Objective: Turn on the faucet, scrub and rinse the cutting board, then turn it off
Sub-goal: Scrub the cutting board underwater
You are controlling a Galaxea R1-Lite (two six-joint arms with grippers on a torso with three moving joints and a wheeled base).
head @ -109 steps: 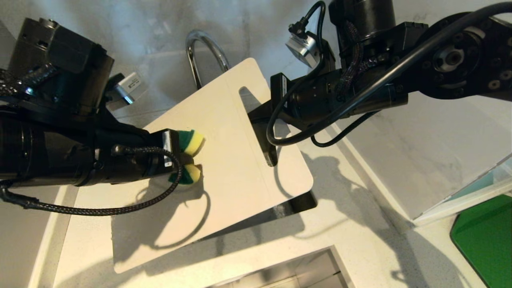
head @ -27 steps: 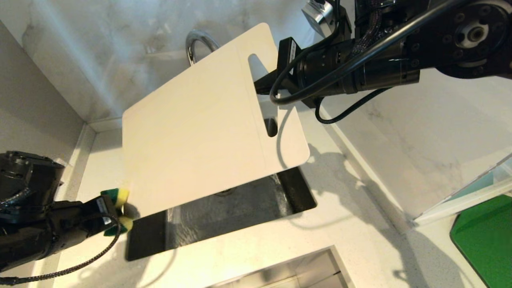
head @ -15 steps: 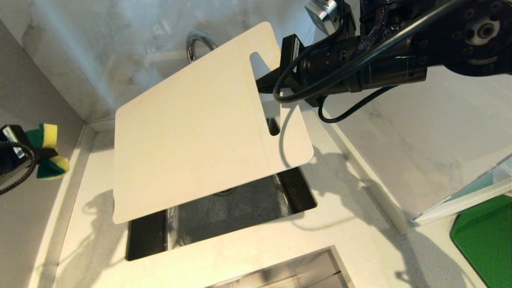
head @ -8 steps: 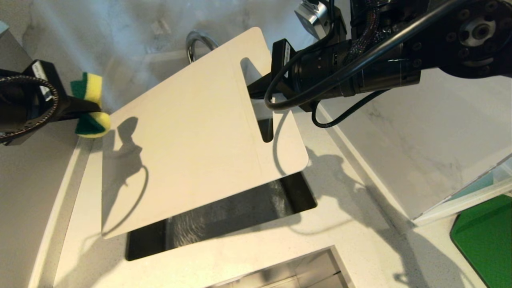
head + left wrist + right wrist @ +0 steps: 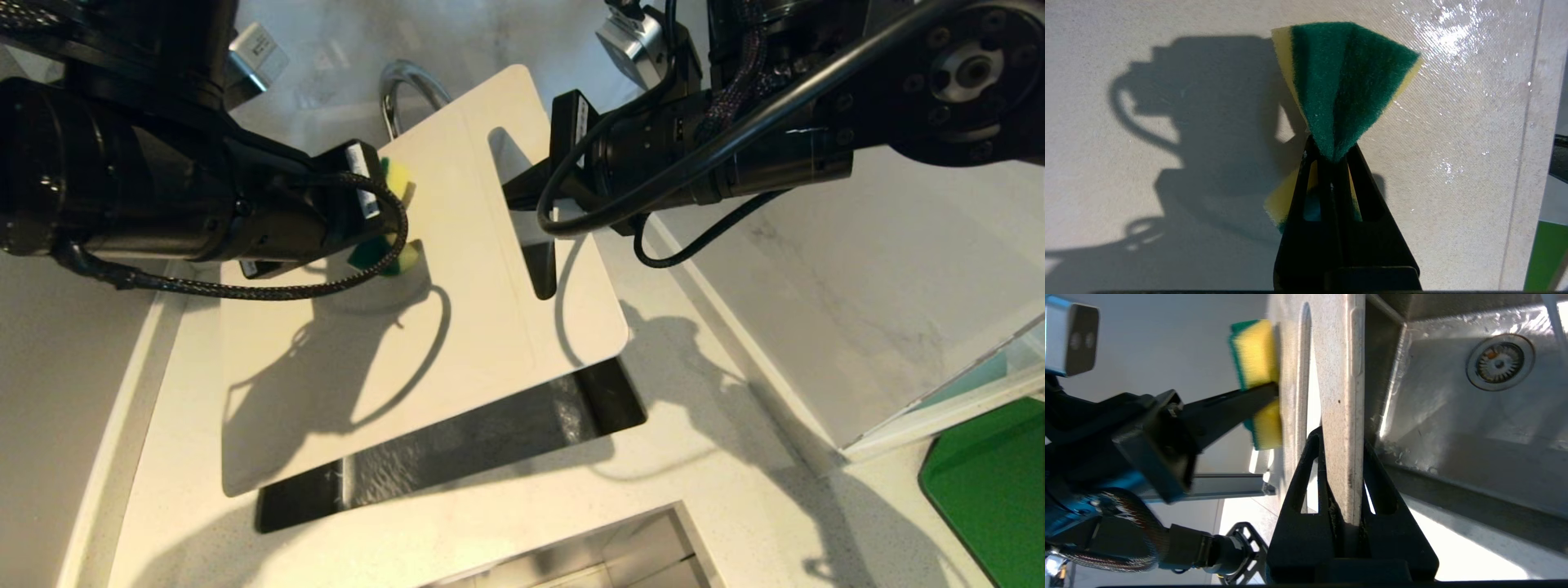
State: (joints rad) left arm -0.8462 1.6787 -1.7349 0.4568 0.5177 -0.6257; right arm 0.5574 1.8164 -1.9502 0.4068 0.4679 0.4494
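- Head view: right gripper [image 5: 522, 181] is clamped on the slot end of the board [image 5: 457, 327], holding it tilted over the sink [image 5: 490, 441]. Left gripper [image 5: 384, 216] pinches a sponge [image 5: 393, 184] at the board's far end, near the faucet [image 5: 404, 90].
- Right wrist view: the right jaws nip only the board's thin edge [image 5: 1345, 416], and the sponge [image 5: 1255, 355] is held bunched at the board face. My worry: a hard scrub push far from that grip levers the board and it pivots or slips out into the sink [image 5: 1453, 416].
- Left wrist view: sponge [image 5: 1343, 81] is squeezed at its middle between closed fingers [image 5: 1359, 183], ends fanned out. Board face [image 5: 1167, 163] looks wet on one side. A wet sponge pinched this narrowly could twist or pull free on a drag stroke.
- If the sponge folds over, I'd expect the bare fingertips to scrape the board.
- Left arm sits close to the faucet arch; a stroke further that way risks clipping it.
- A thin pale stream shows at the edge of the right wrist view, probably running water. Splash off the tilted board could hit the right gripper.
- Lever isn't visible to me, so I can't tell its position.
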